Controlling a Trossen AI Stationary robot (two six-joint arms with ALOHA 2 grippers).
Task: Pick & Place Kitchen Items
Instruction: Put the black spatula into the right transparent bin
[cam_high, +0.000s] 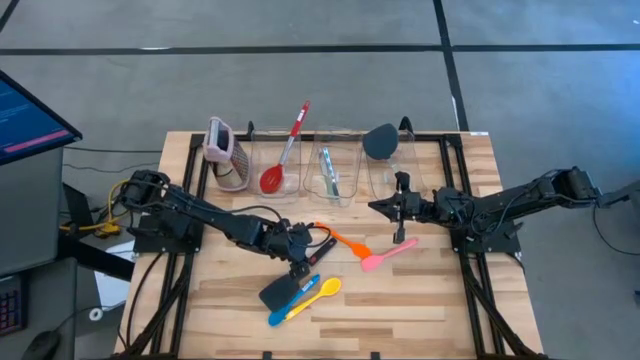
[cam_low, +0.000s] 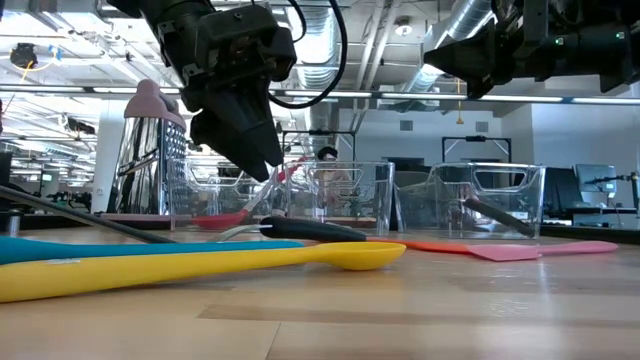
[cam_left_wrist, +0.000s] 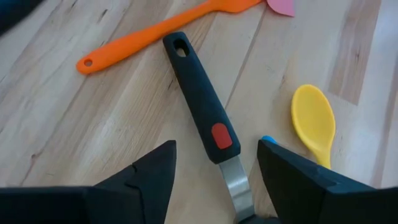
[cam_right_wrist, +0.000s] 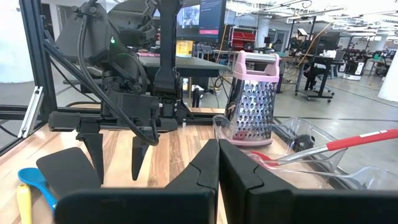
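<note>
A black spatula lies flat on the table, its handle (cam_left_wrist: 202, 106) with a red dot pointing to the far right and its blade (cam_high: 278, 293) nearer. My left gripper (cam_left_wrist: 217, 146) slants down over it, open, one finger on each side where the handle meets the metal neck (cam_left_wrist: 235, 183), touching nothing. An orange spatula (cam_high: 345, 240), a pink spatula (cam_high: 385, 256), a yellow spoon (cam_high: 320, 291) and a blue spoon (cam_high: 290, 306) lie nearby. My right gripper (cam_high: 380, 205) hangs level and shut, holding nothing, in front of the bins.
Three clear bins stand along the far edge: one (cam_high: 275, 165) holds a red-handled spoon, the middle one (cam_high: 332, 172) a clear-teal tool, the right one (cam_high: 385, 150) a black spatula. A pink-topped metal grater (cam_high: 224, 152) stands left of them. Bare wood lies along the near edge.
</note>
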